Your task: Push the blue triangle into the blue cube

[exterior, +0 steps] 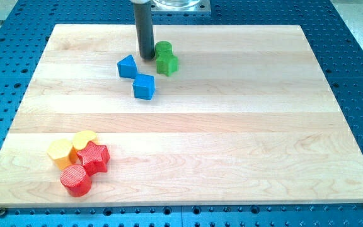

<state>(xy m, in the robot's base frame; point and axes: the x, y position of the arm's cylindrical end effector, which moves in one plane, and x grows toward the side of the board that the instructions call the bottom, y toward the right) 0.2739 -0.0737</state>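
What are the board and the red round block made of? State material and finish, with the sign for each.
The board looks like pale wood with a smooth, faintly satin finish: lengthwise grain and joined planks show. The red round block seems to be matte plastic, possibly 3D-printed: fine ridges line its top, though this is uncertain.

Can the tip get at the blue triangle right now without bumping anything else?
Probably yes. My tip sits just up and right of the blue triangle, with bare board between them. The green blocks lie on its other side, and the blue cube is below.
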